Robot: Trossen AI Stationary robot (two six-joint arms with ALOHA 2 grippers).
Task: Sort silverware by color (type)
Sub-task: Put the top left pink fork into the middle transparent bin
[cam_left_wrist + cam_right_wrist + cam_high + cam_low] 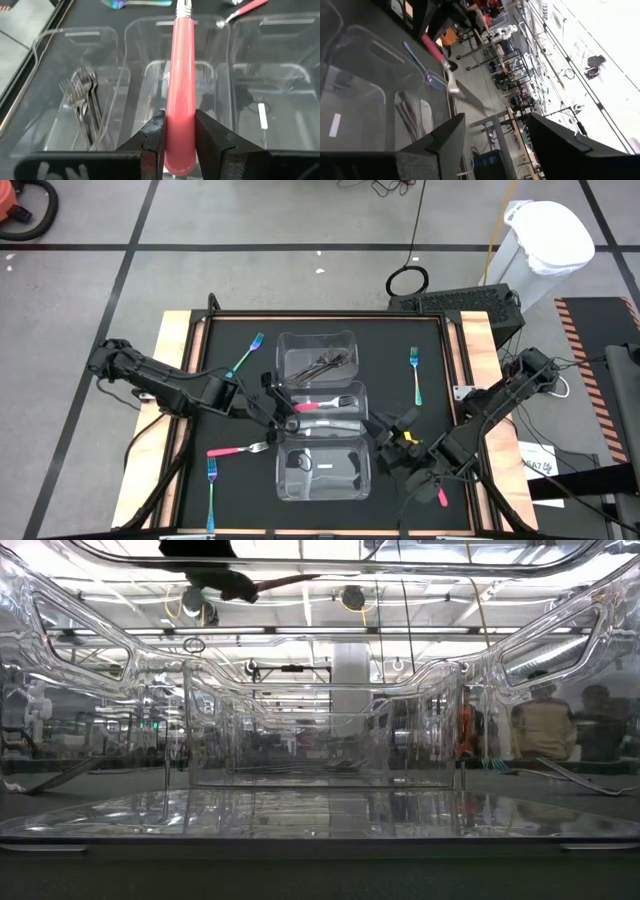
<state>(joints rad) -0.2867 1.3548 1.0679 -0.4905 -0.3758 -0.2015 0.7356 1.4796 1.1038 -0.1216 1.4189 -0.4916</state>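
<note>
The pink-handled fork (181,85) you are carrying sits with the butt of its handle pinched between the two fingers of the left hand (281,406), its tines pointing away from the wrist, and it hangs over the middle container (322,411) of the three clear ones lined up on the tabletop (230,330). Judge the sort as partly done: the far container (316,356) already holds a bundle of dark grey forks (324,362), the middle one appears to have a pink fork in or over it, though you cannot tell from above whether that is the carried one, and the near container (322,469) shows only a small white mark on its floor. Left on the mat you can count a teal fork (247,354) beyond the left arm, another teal fork (415,372) on the right side, a pink fork (238,449) and a blue fork (211,492) near the front left, and something pink (442,497) just beside the right arm. The right hand (398,442) waits by the near container's right edge, fingers spread and holding nothing. The next call is likely a release into the middle container.
</note>
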